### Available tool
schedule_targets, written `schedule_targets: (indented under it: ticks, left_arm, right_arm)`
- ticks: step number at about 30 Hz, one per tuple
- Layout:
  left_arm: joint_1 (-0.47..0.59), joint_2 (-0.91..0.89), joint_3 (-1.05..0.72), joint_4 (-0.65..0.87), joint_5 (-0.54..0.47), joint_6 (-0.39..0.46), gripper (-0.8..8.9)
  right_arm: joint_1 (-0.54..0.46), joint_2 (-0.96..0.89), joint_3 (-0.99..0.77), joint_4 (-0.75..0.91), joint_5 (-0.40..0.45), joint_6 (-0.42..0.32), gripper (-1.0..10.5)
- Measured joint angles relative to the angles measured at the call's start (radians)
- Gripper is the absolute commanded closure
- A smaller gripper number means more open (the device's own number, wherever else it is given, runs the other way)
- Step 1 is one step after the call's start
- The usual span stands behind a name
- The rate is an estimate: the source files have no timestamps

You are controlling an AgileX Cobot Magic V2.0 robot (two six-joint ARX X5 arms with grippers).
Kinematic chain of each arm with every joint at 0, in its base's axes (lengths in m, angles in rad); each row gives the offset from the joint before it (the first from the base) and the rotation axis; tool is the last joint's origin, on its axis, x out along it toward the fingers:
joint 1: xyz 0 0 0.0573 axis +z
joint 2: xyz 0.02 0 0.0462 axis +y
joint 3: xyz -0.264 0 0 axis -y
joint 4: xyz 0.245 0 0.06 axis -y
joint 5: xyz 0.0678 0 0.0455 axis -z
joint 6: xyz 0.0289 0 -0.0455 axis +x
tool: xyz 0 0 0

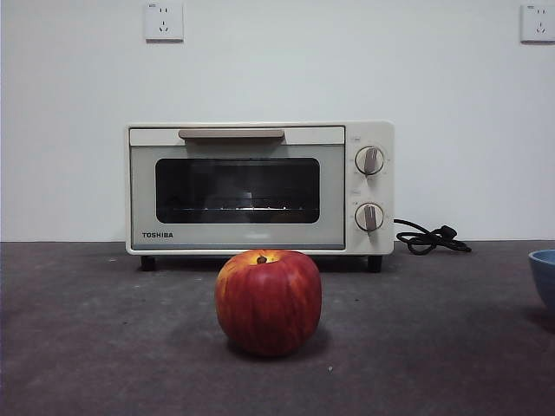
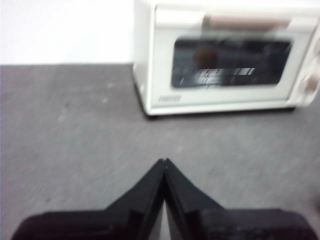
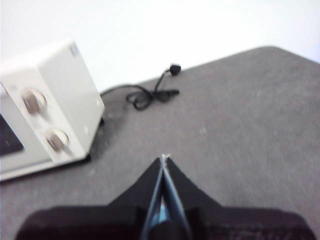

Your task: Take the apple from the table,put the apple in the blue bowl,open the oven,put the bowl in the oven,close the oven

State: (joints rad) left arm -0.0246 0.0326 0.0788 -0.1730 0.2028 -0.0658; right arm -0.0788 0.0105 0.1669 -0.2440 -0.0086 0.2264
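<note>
The red apple [image 1: 268, 302] with a yellow-orange stem patch stands on the dark grey table [image 1: 104, 347], in front of the oven [image 1: 258, 185]. That cream-white oven is against the back wall, door closed, beige handle on top. Only the left part of the blue bowl [image 1: 544, 276] shows, at the right edge of the front view. My left gripper [image 2: 164, 162] hovers over bare table facing the oven [image 2: 225, 55], jaws shut with nothing between them. My right gripper [image 3: 163, 159] is shut too, over bare table beside the oven's knob side [image 3: 45, 110]. Neither gripper appears in the front view.
A black power cord [image 1: 431, 238] lies coiled on the table to the right of the oven, also visible as the cord [image 3: 150, 95] in the right wrist view. Two wall sockets sit high on the white wall.
</note>
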Motion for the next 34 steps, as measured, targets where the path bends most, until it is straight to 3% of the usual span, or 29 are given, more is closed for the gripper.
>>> schedule_targets:
  ticks: [10, 18, 24, 29, 34]
  left_arm:
    - [0.0, 0.007, 0.171, -0.07, 0.043, -0.137, 8.19]
    - [0.0, 0.097, 0.378, -0.24, 0.045, -0.157, 8.19]
    - [0.0, 0.244, 0.549, -0.378, 0.08, -0.164, 8.19]
    - [0.0, 0.403, 0.714, -0.549, 0.08, -0.163, 8.19]
    - [0.0, 0.546, 0.85, -0.712, 0.085, -0.1, 8.19]
  right_arm:
    - [0.0, 0.025, 0.209, -0.181, -0.007, 0.051, 9.5]
    - [0.0, 0.186, 0.46, -0.289, -0.092, 0.142, 9.5]
    - [0.0, 0.387, 0.652, -0.499, -0.193, 0.154, 9.5]
    - [0.0, 0.554, 0.794, -0.694, -0.299, 0.092, 9.5]
    - [0.0, 0.656, 0.85, -0.818, -0.314, -0.021, 9.5]
